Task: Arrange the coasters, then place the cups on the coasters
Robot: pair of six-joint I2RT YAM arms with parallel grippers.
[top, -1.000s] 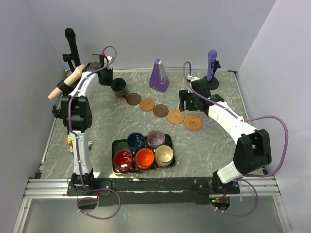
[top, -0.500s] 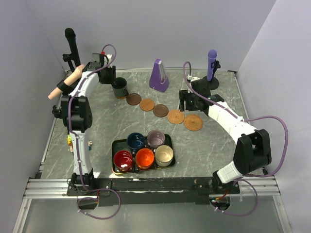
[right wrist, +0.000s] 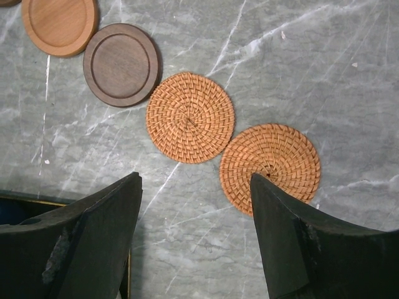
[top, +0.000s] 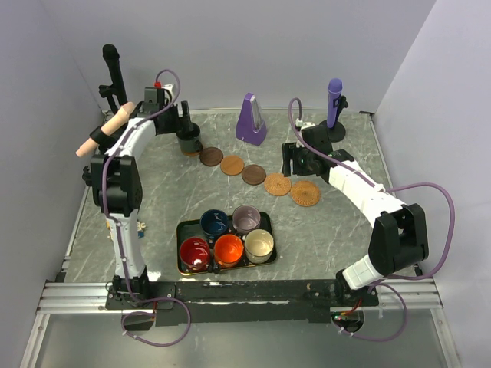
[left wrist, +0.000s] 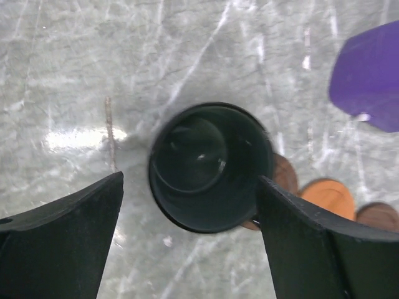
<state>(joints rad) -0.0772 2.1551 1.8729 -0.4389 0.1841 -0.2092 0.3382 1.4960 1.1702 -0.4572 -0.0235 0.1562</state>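
The dark green-grey cup (top: 187,138) (left wrist: 209,167) stood in the upper left of the top view, on the first coaster (left wrist: 283,177) of the row. Only a brown edge of that coaster peeked out at the cup's front side. The left gripper (left wrist: 190,180) hung right over the cup. Its jaws were wide apart, one on each side, and held nothing. The cup stood up straight, mouth up, dark and shiny inside (its handle showed at the front right). The arm would likely need to go straight up, or a jaw could bump the cup. The right gripper (right wrist: 196,180), wide open and empty too, hung over the woven coasters (right wrist: 190,117).
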